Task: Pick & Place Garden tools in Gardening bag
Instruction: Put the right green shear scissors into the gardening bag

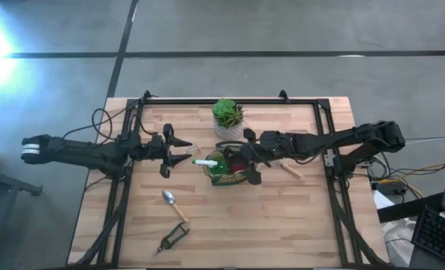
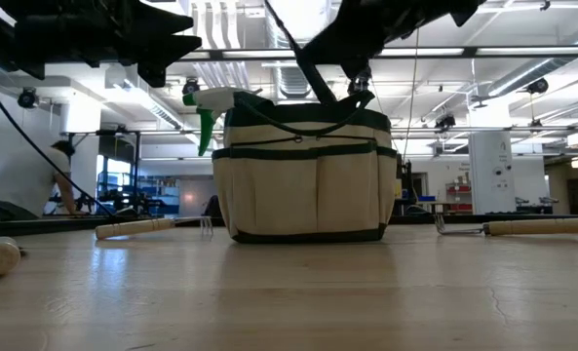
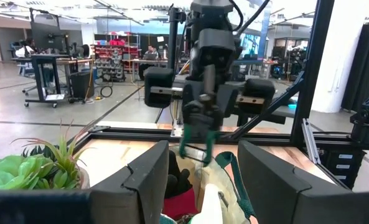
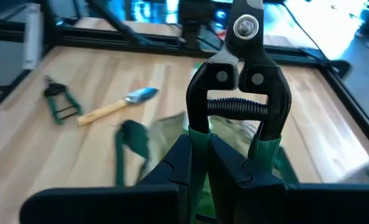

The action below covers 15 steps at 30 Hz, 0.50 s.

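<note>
A pale wooden counter [image 1: 230,225] sits inside a black frame, with a workshop of racks and ceiling lights beyond it. I see the gardening bag [image 1: 226,166] standing upright near the counter's middle, tan with dark green trim in the low view [image 2: 306,183], just in front of the potted plant [image 1: 227,116]. My right end effector [image 1: 246,156] hangs directly over the bag's mouth, its fingers [image 4: 172,165] clamped on one green-sleeved handle of a black pruner [image 4: 240,93], whose spring and pivot bolt point away from the wrist. My left end effector [image 1: 178,150] hovers just beside the bag on the other side, fingers [image 3: 148,180] spread apart and holding nothing. A green-and-white tool [image 1: 205,161] pokes out of the bag toward it. A red item [image 3: 179,202] lies inside. On the bare counter lie a trowel [image 1: 174,204] and a second pruner [image 1: 172,240], near each other. A wooden-handled rake [image 2: 150,227] rests to the right of the bag.
</note>
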Available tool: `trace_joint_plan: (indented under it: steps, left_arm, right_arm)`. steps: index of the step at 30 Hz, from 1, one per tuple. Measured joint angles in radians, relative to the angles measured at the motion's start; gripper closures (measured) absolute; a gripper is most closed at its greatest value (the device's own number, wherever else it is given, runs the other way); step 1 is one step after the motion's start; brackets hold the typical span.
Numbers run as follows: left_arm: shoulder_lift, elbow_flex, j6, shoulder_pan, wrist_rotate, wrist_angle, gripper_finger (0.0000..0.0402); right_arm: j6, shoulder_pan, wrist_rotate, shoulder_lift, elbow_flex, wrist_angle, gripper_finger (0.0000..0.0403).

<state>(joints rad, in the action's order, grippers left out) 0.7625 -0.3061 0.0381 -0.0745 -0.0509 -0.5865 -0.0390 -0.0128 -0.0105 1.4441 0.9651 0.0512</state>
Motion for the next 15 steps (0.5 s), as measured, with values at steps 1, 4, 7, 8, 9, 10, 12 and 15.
trace_joint_plan:
  steps: [1, 4, 7, 8, 9, 10, 12, 15]
  left_arm:
    - [0.0, 0.0, 0.0, 0.0, 0.0, 0.0, 0.0206]
    - [0.0, 0.0, 0.0, 0.0, 0.0, 0.0, 0.0206]
    - [0.0, 0.0, 0.0, 0.0, 0.0, 0.0, 0.0206]
    - [0.0, 0.0, 0.0, 0.0, 0.0, 0.0, 0.0206]
    - [0.0, 0.0, 0.0, 0.0, 0.0, 0.0, 0.0206]
    - [0.0, 0.0, 0.0, 0.0, 0.0, 0.0, 0.0206]
    - [0.0, 0.0, 0.0, 0.0, 0.0, 0.0, 0.0206]
    - [0.0, 0.0, 0.0, 0.0, 0.0, 0.0, 0.0206]
  right_arm:
    - [0.009, 0.002, 0.013, 0.0, -0.006, 0.0, 0.0385]
    - [0.035, 0.004, 0.022, 0.0, -0.02, -0.003, 0.0385]
    - [0.042, 0.002, 0.018, 0.0, -0.022, -0.001, 0.0385]
    - [0.043, 0.002, 0.018, 0.0, -0.023, -0.001, 0.0385]
    - [0.043, 0.002, 0.018, 0.0, -0.023, -0.002, 0.0385]
    - [0.044, 0.003, 0.018, 0.0, -0.024, -0.002, 0.0385]
    - [0.045, 0.003, 0.02, 0.0, -0.026, -0.002, 0.0385]
    - [0.052, 0.003, 0.015, 0.0, -0.035, -0.003, 0.0385]
